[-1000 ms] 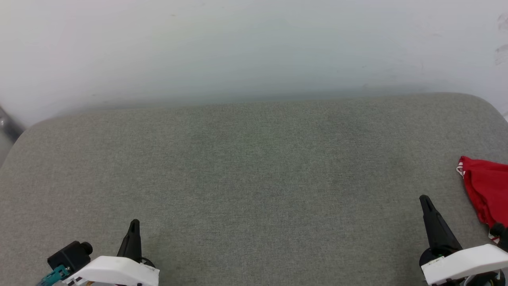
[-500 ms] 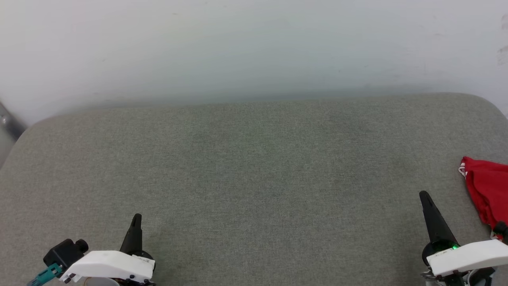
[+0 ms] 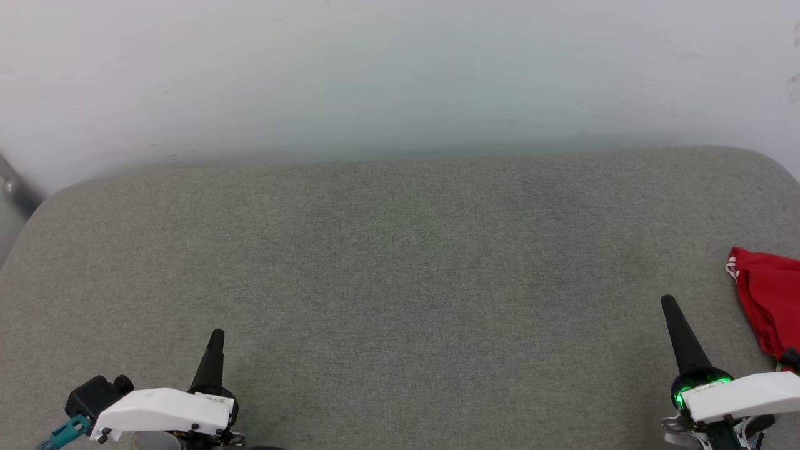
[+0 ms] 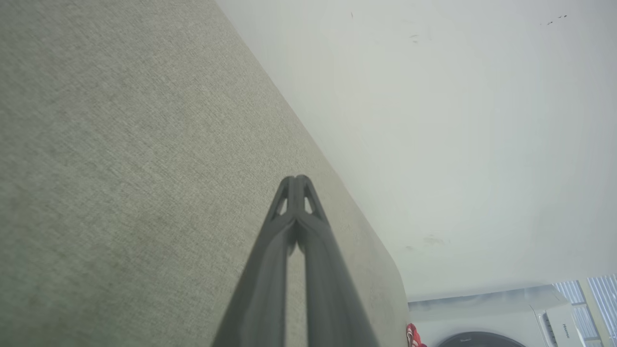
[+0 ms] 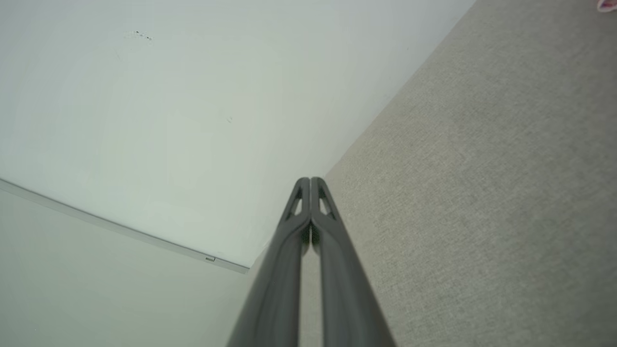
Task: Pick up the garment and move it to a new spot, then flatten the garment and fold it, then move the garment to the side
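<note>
The red garment (image 3: 770,299) lies bunched at the right edge of the head view, partly cut off, with a bit of striped trim at its upper left corner. A sliver of it (image 4: 412,336) also appears in the left wrist view near the bottom. My right gripper (image 3: 670,305) sits at the lower right, just left of the garment and apart from it, fingers shut with nothing between them (image 5: 309,182). My left gripper (image 3: 216,337) rests at the lower left, far from the garment, also shut and empty (image 4: 295,179).
A grey fabric surface (image 3: 400,269) with rounded corners spans the head view, backed by a pale wall (image 3: 400,75). A white appliance with a dark round door (image 4: 506,323) stands beyond the surface's right end.
Both grippers have drawn slightly higher in the head view, and the picture has shifted a little, so the garment sits a bit lower and farther right. Both stay shut.
</note>
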Robot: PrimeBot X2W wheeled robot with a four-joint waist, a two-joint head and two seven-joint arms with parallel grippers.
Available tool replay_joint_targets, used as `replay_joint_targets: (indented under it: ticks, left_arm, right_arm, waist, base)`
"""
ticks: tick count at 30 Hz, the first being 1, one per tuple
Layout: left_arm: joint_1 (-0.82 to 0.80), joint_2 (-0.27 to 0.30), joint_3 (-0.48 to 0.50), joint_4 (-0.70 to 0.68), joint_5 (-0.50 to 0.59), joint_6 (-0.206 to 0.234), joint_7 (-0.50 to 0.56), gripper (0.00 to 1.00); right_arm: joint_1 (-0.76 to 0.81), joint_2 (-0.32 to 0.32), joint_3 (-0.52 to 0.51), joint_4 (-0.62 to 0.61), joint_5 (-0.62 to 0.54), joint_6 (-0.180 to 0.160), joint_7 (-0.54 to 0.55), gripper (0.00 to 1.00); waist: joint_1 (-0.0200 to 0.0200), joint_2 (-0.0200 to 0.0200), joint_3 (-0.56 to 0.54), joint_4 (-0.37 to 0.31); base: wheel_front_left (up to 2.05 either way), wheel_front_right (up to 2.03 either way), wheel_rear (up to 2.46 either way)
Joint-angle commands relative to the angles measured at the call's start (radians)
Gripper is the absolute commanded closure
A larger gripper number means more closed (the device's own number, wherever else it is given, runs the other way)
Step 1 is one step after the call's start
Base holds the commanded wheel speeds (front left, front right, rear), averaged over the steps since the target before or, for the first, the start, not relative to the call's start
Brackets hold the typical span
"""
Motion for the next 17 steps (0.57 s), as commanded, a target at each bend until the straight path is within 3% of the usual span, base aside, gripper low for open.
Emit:
replay_joint_targets:
  ticks: [1, 17]
  left_arm:
    - [-0.026, -0.002, 0.011, -0.005, -0.017, -0.008, 0.004, 1.00]
    - [-0.046, -0.027, 0.045, 0.009, -0.151, -0.042, 0.045, 1.00]
  right_arm:
    - [-0.028, 0.002, -0.004, -0.004, 0.023, 0.000, 0.001, 1.00]
    - [-0.052, 0.011, -0.014, 0.035, 0.178, 0.000, 0.016, 1.00]
  waist:
    - [-0.0001, -0.0001, 0.000, 0.000]
    - [-0.0001, -0.0001, 0.003, 0.007]
  base:
    - [0.00, 0.00, 0.00]
    - [0.00, 0.00, 0.00]
